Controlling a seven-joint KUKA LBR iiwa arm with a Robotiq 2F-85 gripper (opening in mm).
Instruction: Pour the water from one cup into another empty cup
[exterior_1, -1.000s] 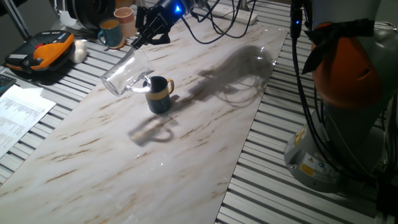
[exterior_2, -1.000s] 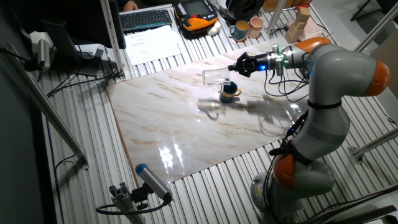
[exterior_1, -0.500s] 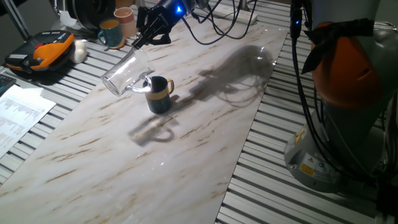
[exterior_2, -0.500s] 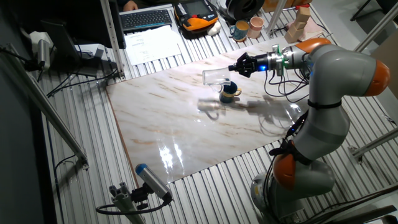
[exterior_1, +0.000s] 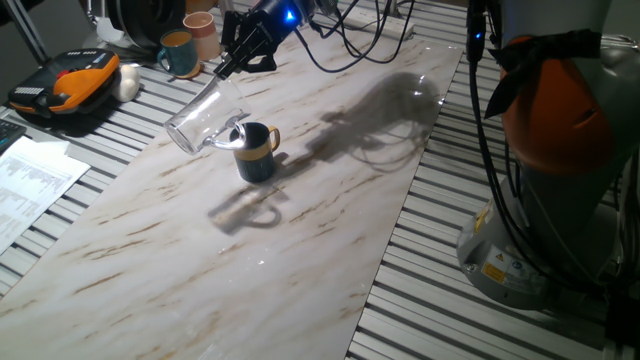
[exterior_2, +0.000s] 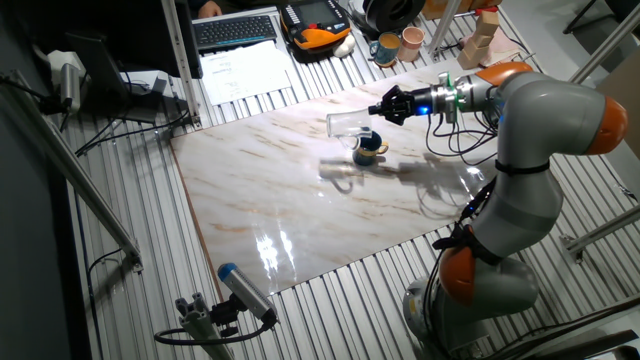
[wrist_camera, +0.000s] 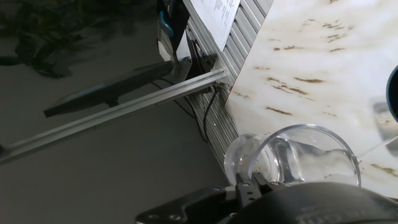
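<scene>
One pour is underway: your gripper (exterior_1: 222, 68) is clamped on the tipped glass mug (exterior_1: 200, 118) above the navy mug (exterior_1: 257, 152). Next, right the glass.

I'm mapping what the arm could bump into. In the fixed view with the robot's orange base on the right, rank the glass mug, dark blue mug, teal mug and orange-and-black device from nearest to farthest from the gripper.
1. Glass mug: held in the gripper, tilted.
2. Teal mug: off the marble, at the table's back edge.
3. Dark blue mug: on the marble, under the glass mug's mouth.
4. Orange-and-black device: far left.
</scene>
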